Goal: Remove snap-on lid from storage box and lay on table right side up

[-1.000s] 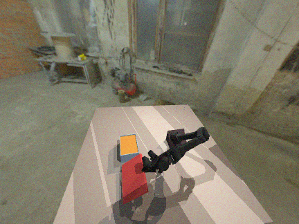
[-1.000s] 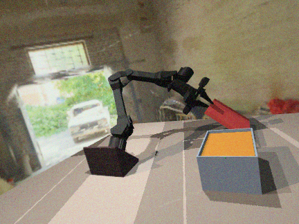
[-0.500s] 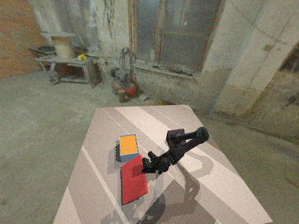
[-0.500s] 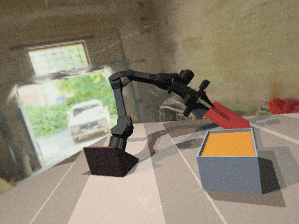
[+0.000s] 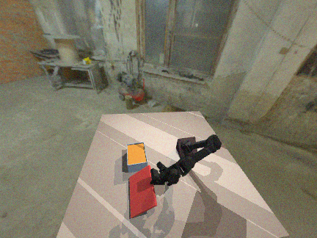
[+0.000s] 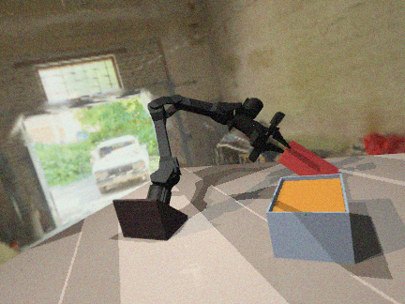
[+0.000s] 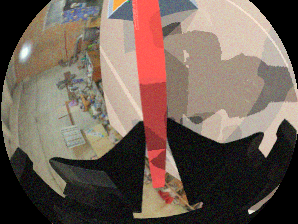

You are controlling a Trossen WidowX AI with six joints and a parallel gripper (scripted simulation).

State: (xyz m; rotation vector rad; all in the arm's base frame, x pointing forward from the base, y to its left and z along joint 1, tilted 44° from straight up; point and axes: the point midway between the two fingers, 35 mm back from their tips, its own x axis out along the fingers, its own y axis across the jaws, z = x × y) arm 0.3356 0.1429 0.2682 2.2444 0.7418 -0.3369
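From the top view, the pincer (image 5: 152, 177) (image 6: 280, 144) (image 7: 154, 124) grips the red lid (image 5: 141, 192) (image 6: 307, 159) (image 7: 151, 60) by its edge on the arm's side. The lid is off the storage box (image 5: 136, 167) (image 6: 311, 236) (image 7: 175, 11), whose open top shows an orange inside (image 5: 136, 153) (image 6: 311, 194). The box stands on the pale, streaked surface (image 5: 110, 126) (image 6: 187, 272) (image 7: 235, 30), and the black arm (image 5: 188, 163) (image 6: 199, 107) reaches in from its dark base (image 5: 180, 141) (image 6: 141, 220).

In the exterior view, the lid is tilted, sloping down away from the pincer, behind the grey-blue box. The box sits upright, its rim uncovered.

The wrist view shows the lid nearly edge-on as a long red strip, pinched between the two black fingers. Part of the box shows at the top of this view, beyond the lid.
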